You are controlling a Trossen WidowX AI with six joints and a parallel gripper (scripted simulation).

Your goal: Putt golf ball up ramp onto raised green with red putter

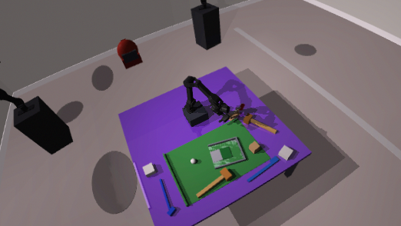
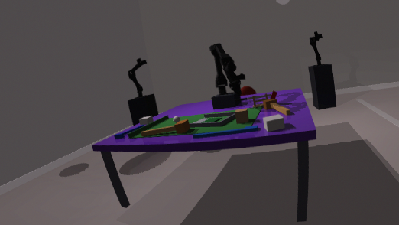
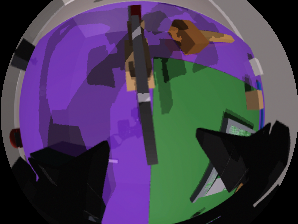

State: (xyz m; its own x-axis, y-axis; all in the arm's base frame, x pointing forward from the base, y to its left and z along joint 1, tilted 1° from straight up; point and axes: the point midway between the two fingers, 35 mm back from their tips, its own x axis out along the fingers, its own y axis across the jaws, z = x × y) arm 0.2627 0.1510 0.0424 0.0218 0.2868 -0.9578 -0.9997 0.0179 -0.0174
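Top view: arm bent over the far corner of the green mat (image 1: 180, 169) (image 2: 160, 124) (image 3: 175, 145), gripper (image 1: 226, 117) (image 2: 239, 101) (image 3: 153, 140) beside the red putter (image 1: 242, 107) (image 2: 274, 94) (image 3: 142, 75), which sits at the wooden rack (image 1: 233, 114) (image 2: 254, 100) (image 3: 132, 81). Golf ball (image 1: 193, 161) (image 2: 176, 119) is on the mat, off the ramp (image 1: 216, 155) (image 2: 201, 121), well apart from the gripper. Raised green (image 1: 226, 153) has no ball on it.

Exterior view: gripper is low, close to the rack; the putter's red end sticks up past the orange-headed mallet (image 1: 248, 119) (image 2: 270, 104) (image 3: 192, 39). Exact finger contact can't be made out here.

Wrist view: claw wide, nothing held. Dark putter shaft runs lengthwise between the two fingers, red end farthest away. Ball not seen.

Step in hand looks like reaching for the putter. Next: line the fingers up across the shaft, lower if needed, close, then lift clear of the rack. An off-centre close could twist or knock it. Putting comes after.
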